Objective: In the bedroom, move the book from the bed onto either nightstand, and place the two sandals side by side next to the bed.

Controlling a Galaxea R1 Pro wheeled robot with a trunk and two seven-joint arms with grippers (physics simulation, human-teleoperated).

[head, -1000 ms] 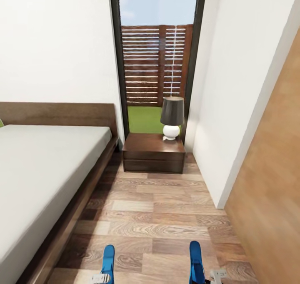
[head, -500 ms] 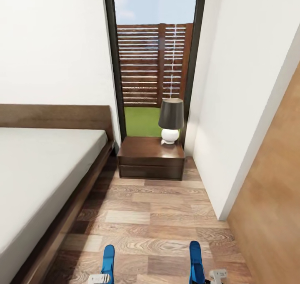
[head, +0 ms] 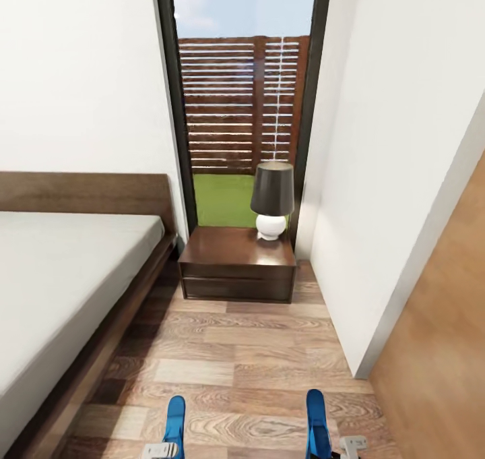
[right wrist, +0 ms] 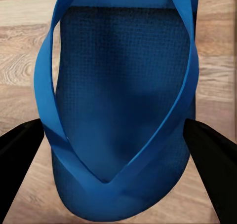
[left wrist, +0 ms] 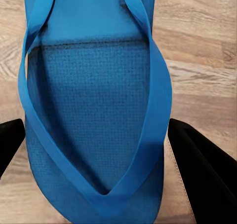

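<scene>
the bedroom floor (head: 269,351) runs ahead between the bed (head: 60,277) on the left and a white wall (head: 397,176) on the right. at the far end a window (head: 242,108) shows a slatted fence. below it sits the nightstand (head: 236,267), just beside the bed's headboard (head: 81,193), with a lamp (head: 273,199) on its top toward the right. no book can be made out on the visible mattress.

the left gripper (left wrist: 96,150) has its dark fingers (left wrist: 202,169) spread about the width of a sandal (left wrist: 94,110), one on each side and pressed to its edges, holding it above the floor. the right gripper (right wrist: 116,165) grips the other sandal (right wrist: 121,105) the same way, fingers (right wrist: 212,169) at both edges. in the head view both sandals (head: 175,418) (head: 316,418) stick up at the bottom edge, well apart.
</scene>
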